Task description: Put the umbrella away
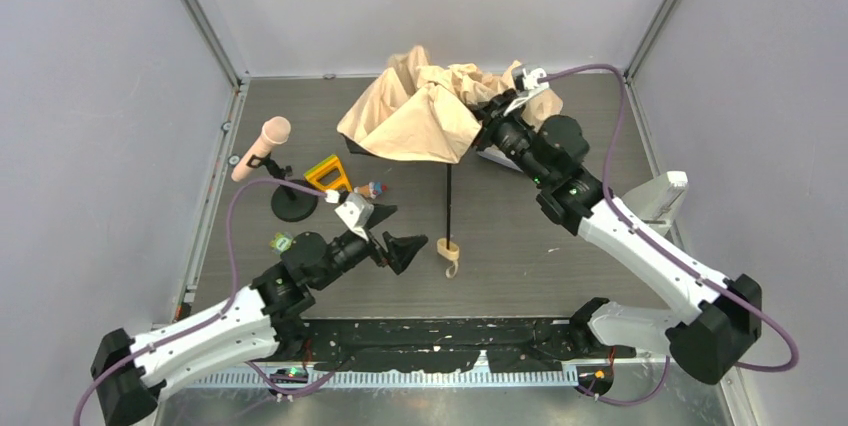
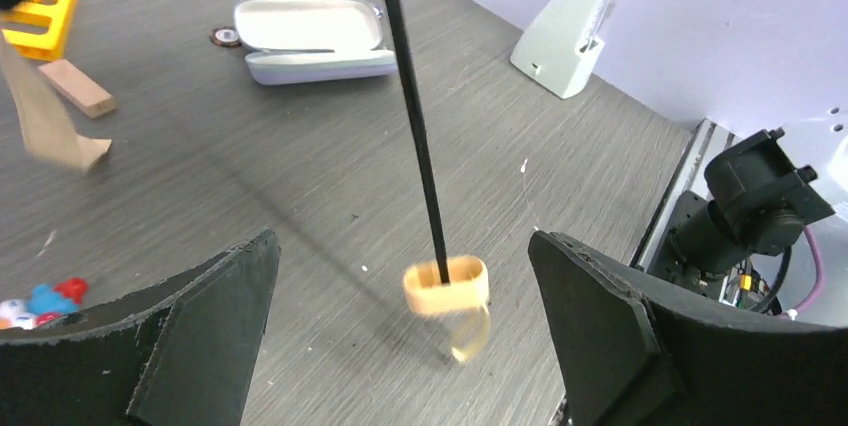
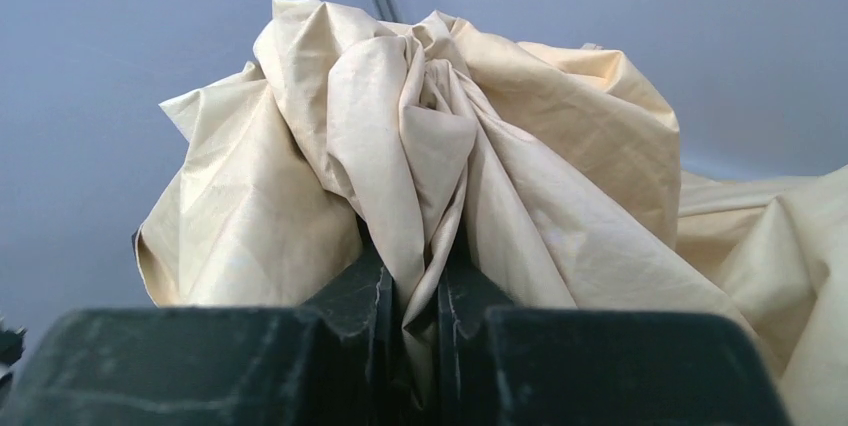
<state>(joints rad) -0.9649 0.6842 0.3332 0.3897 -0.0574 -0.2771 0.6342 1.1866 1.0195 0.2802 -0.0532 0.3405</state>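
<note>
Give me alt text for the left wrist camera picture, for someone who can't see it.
The black jaws of the left gripper stand wide open either side of the umbrella's small tan handle, not touching it; its thin black shaft rises out of frame. Behind lies an open lavender-grey oblong case.

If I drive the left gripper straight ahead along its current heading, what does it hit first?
Most likely the umbrella: its tan handle sits just ahead, centred between the left gripper's open jaws. Depth is unclear, but it should stay clear of the table.
</note>
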